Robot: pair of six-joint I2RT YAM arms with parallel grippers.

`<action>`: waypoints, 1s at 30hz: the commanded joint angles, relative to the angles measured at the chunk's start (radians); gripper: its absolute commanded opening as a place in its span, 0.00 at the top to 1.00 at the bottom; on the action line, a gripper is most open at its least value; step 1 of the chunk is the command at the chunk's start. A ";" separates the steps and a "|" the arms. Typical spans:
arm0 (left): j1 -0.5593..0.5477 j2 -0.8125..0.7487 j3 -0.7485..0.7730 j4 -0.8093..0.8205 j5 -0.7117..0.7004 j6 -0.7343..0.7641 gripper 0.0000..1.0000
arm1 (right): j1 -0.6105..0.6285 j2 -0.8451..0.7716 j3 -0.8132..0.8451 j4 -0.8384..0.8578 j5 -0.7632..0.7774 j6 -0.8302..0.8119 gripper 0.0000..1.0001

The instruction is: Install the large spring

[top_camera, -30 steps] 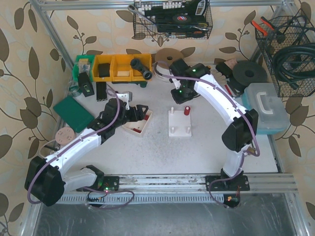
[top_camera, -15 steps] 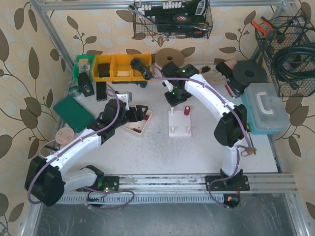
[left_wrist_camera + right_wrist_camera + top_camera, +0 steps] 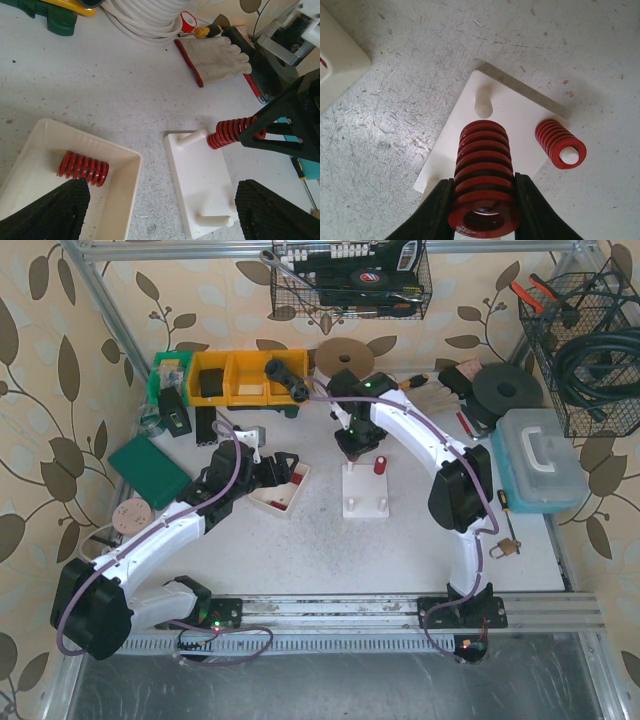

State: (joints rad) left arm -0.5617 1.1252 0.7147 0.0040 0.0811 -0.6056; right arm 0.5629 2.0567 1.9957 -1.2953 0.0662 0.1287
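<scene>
With the left jaws wide, the large spring [image 3: 482, 170] held in the right jaws can be jammed against a misaligned peg [image 3: 483, 102].

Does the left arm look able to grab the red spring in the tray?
Probably yes: the left gripper hangs open over the white tray, where the red spring lies uncovered.

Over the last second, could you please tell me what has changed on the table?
The right claw, shut on the large spring, moved down and now hangs over the white peg base. Nothing was grabbed or released. The left claw, open by the tray, and the small spring on its peg stayed put.
</scene>
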 commanded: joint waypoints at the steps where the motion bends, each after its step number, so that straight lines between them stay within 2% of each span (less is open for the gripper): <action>1: 0.013 -0.027 -0.009 0.044 -0.002 -0.006 0.17 | -0.018 0.014 0.018 0.009 -0.018 -0.019 1.00; 30: 0.013 0.004 0.004 0.038 -0.014 -0.016 0.18 | -0.029 0.094 -0.015 0.060 -0.074 -0.056 1.00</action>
State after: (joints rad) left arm -0.5613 1.1255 0.7147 0.0097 0.0803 -0.6125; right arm 0.5327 2.1357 1.9896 -1.2415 0.0109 0.0853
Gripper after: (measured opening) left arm 0.823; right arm 0.267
